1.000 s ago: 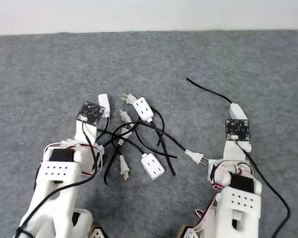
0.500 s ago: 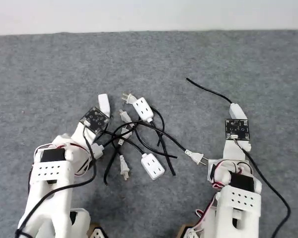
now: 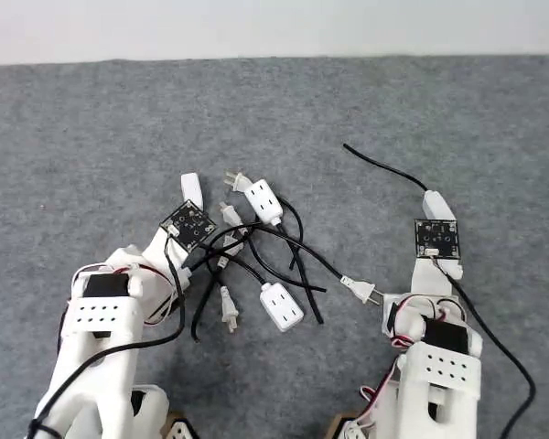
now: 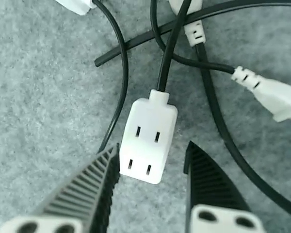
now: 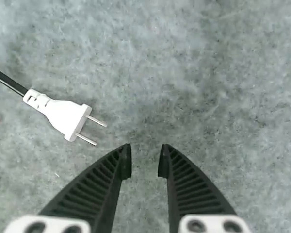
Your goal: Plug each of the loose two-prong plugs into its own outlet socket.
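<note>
I count at least three white sockets on the grey worktop (image 3: 439, 110), a far socket (image 3: 263, 201), a near socket (image 3: 281, 306) and one under my left end effector, plus at least four plugs among black cords (image 3: 293, 240). My left end effector (image 4: 152, 150) gapes wide and empty over one socket. My right end effector (image 5: 145, 150), barely parted and empty, hangs near one plug (image 5: 63, 116).

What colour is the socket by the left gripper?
The socket is white, cord black; best in left wrist view.

Glossy white plastic outlet socket (image 4: 149, 143), fuzzy grey carpet (image 3: 91, 137)
</note>
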Robot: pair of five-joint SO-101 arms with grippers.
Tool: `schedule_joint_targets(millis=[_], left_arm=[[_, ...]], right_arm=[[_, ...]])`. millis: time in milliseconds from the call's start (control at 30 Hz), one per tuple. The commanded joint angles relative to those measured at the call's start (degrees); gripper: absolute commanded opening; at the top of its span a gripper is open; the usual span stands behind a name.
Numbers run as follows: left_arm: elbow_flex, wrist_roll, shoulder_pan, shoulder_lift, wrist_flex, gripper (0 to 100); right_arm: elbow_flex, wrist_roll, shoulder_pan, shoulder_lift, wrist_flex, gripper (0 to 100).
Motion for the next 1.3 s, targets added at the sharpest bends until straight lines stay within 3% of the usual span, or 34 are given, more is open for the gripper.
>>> schedule_joint_targets(millis=[0, 300, 400, 900, 967, 1033, 1133, 1267], left_arm=[[-0.57, -0.35, 0.00, 0.44, -2.64, 21], [-12.18, -0.35, -0.09, 23.38, -2.37, 21], [-17.10, -0.35, -0.53, 27.87, 1.67, 20], [-18.33, -0.35, 0.53, 29.80, 2.81, 20], [-18.24, -0.26, 1.58, 29.80, 3.16, 14], [-18.24, 0.88, 3.78, 29.80, 5.89, 2], [-18.59, 13.27, 7.91, 29.36, 11.34, 2], [-20.35, 40.70, 11.25, 29.27, 13.98, 1]], right_arm=[[-3.43, -0.62, 1.10, 0.22, -0.04, 11.2], [-3.43, -0.70, 1.10, 0.22, 0.04, 11.2], [-3.43, -0.70, 1.10, 0.22, -0.04, 11.2], [-2.99, -0.53, 0.66, 0.31, -0.57, 11.2], [-2.81, -0.44, 0.66, 0.31, -1.80, 10.8], [-2.81, -0.44, 0.75, 0.31, -2.42, 10.8], [-2.73, -0.53, 0.66, 0.31, -2.51, 10.7], [-2.02, -0.62, 0.66, 0.31, -3.03, 10.7]])
